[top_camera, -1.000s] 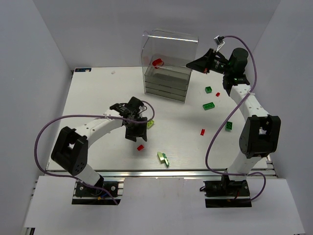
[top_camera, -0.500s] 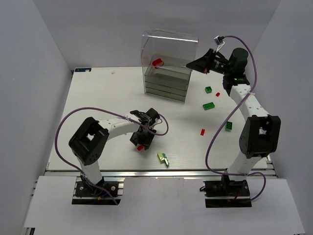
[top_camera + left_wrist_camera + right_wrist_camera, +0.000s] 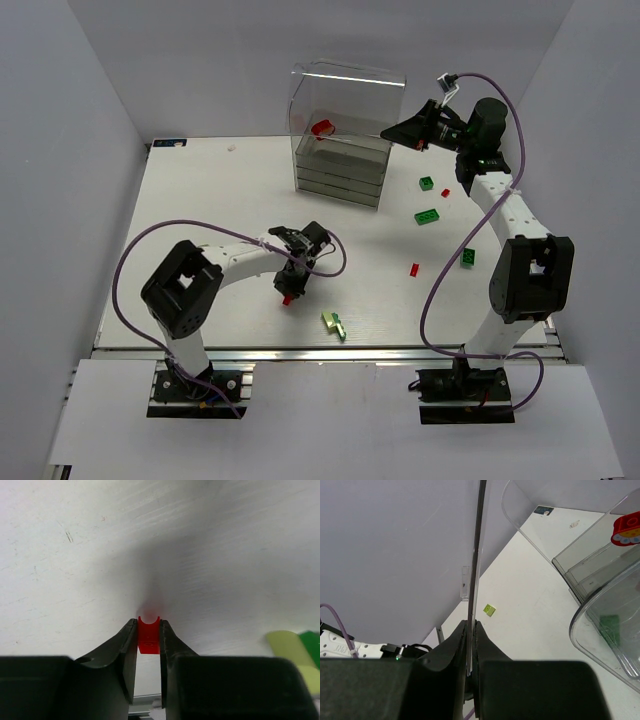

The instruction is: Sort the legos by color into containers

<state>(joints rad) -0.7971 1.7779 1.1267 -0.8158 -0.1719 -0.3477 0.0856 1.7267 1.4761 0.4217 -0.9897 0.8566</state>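
My left gripper (image 3: 290, 292) (image 3: 148, 626) is shut on a small red lego (image 3: 148, 635) (image 3: 287, 298) low at the white table, near the front. The containers (image 3: 340, 150) are a clear stack of drawers at the back. A larger rounded red piece (image 3: 321, 128) (image 3: 627, 528) lies in the top one, and something green (image 3: 610, 627) shows in a drawer. My right gripper (image 3: 392, 131) (image 3: 471, 626) is shut on the thin edge of the clear lid (image 3: 476, 570), holding it raised. Loose legos lie about: green ones (image 3: 427, 216) (image 3: 468, 257) (image 3: 426, 183), red ones (image 3: 414, 268) (image 3: 445, 193).
A yellow-green piece (image 3: 334, 323) (image 3: 287, 646) lies just right of the left gripper near the front edge. Another yellow-green brick (image 3: 490, 610) shows in the right wrist view. The left arm's purple cable (image 3: 335, 255) loops beside its wrist. White walls close in both sides.
The left arm came down onto the small red lego, and its jaws closed on it. The right arm still holds the lid.
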